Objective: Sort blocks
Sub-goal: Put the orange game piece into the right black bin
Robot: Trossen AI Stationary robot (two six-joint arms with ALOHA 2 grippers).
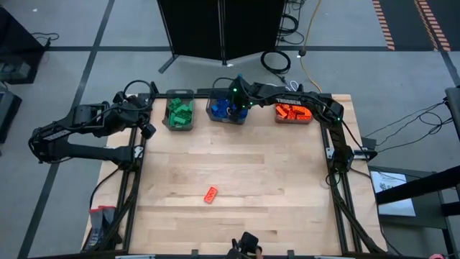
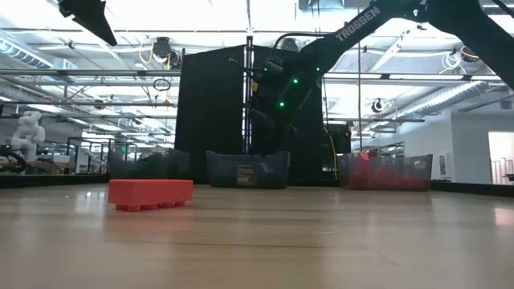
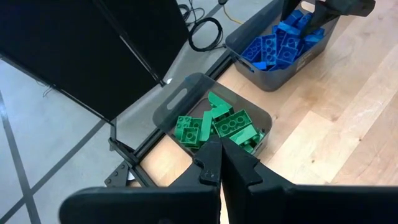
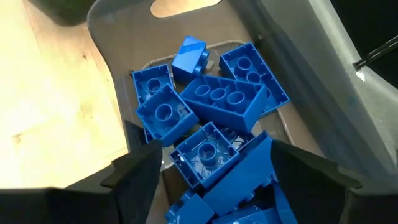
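Blocks sit sorted by colour in three grey bins along the table's far edge: green blocks (image 1: pixel 180 113) in the left bin (image 1: pixel 179 94), blue blocks (image 1: pixel 223 110) in the middle bin (image 1: pixel 213 114), orange-red blocks (image 1: pixel 292 111) in the right bin (image 1: pixel 293 119). One orange-red block (image 1: pixel 210 194) lies alone on the bare table (image 1: pixel 237 173), toward the near side & well apart from the bins; in the low view it rests flat, studs down (image 2: pixel 150 193)

Right gripper (image 1: pixel 233 108) hangs over the middle bin; wrist view shows its fingers (image 4: pixel 134 177) spread wide w/ nothing between them, blue blocks (image 4: pixel 217 99) heaped loose just below, one small piece (image 4: pixel 189 55) tilted on a corner atop the pile

Left gripper (image 3: pixel 221 163) waits off the table's left far corner, near the left bin; its fingers (image 3: pixel 210 165) are pressed together, holding nothing, w/ green blocks (image 3: pixel 214 127) in the bin beyond

Black panel (image 1: pixel 219 29) stands behind the bins
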